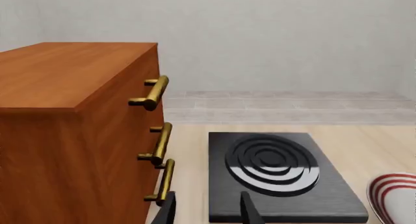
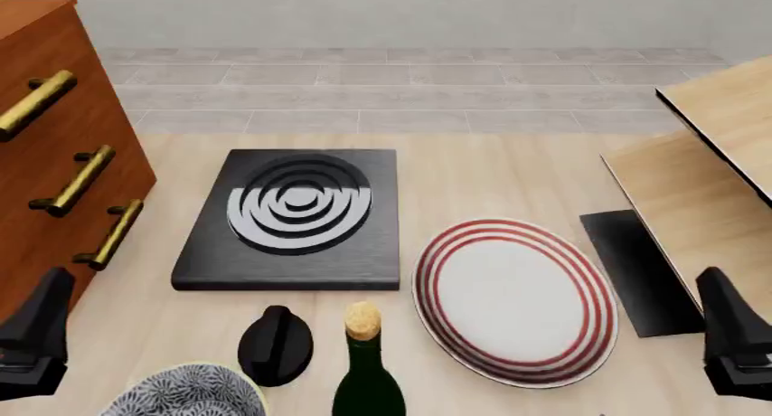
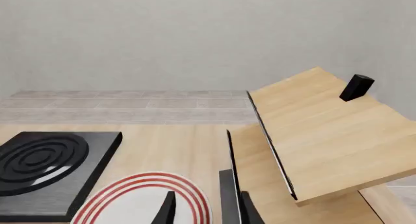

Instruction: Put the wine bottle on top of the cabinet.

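Dark green glass with a tan cork is poking up at the bottom centre of the front view, and that's the wine bottle (image 2: 365, 375), sitting on the light wood counter (image 2: 507, 176) with only its neck and shoulders showing, so I can't tell how the rest of it is standing. The cabinet (image 2: 49, 118) is filling the upper left of that frame, its reddish top mostly cropped there but showing flat and bare in the left wrist view (image 1: 65, 73). The left gripper (image 2: 34, 339) is sitting at the bottom left and the right gripper (image 2: 733, 339) at the bottom right, both well apart from the bottle; the wrist views are showing each pair of jaws spread with nothing between them. So nothing is getting grabbed yet, as far as I'd judge. What's worrying me: the bottle is crowded. A black knob thing (image 2: 277, 344) is just beside it on its left, a patterned bowl (image 2: 187, 396) is near that, and the red-ringed plate (image 2: 515, 298) is close on the right. An arm swinging in low could be clipping one of those or tipping the bottle, and lifting a tall bottle past the brass handles (image 2: 75, 179) risks snagging.
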`<move>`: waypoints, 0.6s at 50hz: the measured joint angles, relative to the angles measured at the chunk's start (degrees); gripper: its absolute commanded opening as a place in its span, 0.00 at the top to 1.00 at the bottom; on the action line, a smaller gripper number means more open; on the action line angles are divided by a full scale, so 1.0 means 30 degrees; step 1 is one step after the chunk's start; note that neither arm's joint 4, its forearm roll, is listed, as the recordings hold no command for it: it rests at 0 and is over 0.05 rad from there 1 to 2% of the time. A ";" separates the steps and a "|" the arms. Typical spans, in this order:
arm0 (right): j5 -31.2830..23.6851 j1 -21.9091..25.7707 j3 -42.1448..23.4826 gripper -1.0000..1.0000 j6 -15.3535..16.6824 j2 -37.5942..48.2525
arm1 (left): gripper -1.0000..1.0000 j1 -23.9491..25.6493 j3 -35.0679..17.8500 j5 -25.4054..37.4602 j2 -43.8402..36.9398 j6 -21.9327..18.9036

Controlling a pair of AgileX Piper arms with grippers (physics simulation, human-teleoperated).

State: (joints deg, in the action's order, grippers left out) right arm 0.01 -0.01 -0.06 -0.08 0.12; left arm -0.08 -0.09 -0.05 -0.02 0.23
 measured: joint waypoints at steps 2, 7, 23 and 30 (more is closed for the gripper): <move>0.0001 0.0000 -0.0013 0.00 0.0002 0.0016 | 0.00 -0.0002 -0.0028 -0.0028 -0.0001 0.0034; 0.0043 -0.0002 -0.0030 0.00 -0.0015 0.0087 | 0.00 0.0089 -0.0135 -0.0151 0.0000 0.0056; 0.0047 -0.0007 -0.0078 0.00 -0.0042 0.0154 | 0.00 0.0667 -0.0636 -0.0275 0.0000 -0.0246; 0.0024 -0.0007 -0.0098 0.00 -0.0043 0.0151 | 0.00 0.1871 -0.1119 0.0037 0.0002 -0.0689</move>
State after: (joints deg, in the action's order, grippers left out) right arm 0.09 -0.03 -0.36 -0.21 0.57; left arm 5.53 -3.44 0.06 -0.01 -1.84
